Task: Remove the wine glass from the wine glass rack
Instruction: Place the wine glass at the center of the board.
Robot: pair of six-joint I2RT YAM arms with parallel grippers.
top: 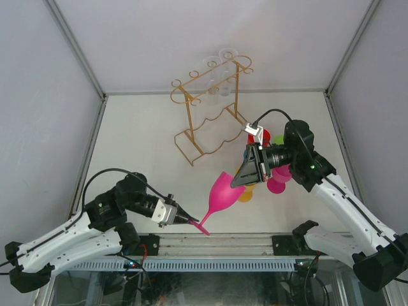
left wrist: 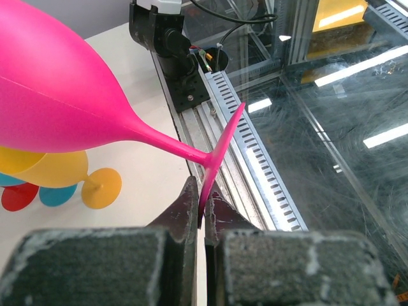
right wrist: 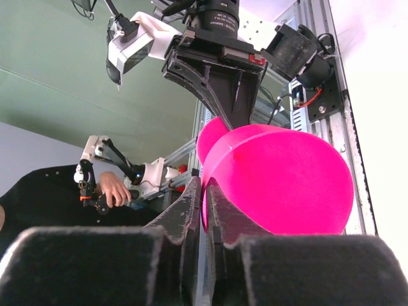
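A pink wine glass (top: 223, 191) hangs tilted above the table's near edge, held between both arms. My left gripper (top: 191, 220) is shut on the edge of its round foot (left wrist: 220, 153). In the left wrist view the foot disc runs down between the two fingertips of the left gripper (left wrist: 203, 213). My right gripper (top: 237, 182) is shut on the rim of the bowl (right wrist: 280, 178), one finger inside and one outside, with the right gripper (right wrist: 204, 197) pinching the thin wall. The gold wire wine glass rack (top: 204, 127) stands at the back, two clear glasses (top: 218, 80) hanging from its top rails.
Several coloured plastic glasses stand clustered under the right arm: a yellow one (left wrist: 57, 169), a red foot (left wrist: 19, 197), a blue foot (left wrist: 57, 194), another pink foot (top: 277, 185). The metal rail (left wrist: 255, 159) of the table's near edge runs just below the held glass's foot.
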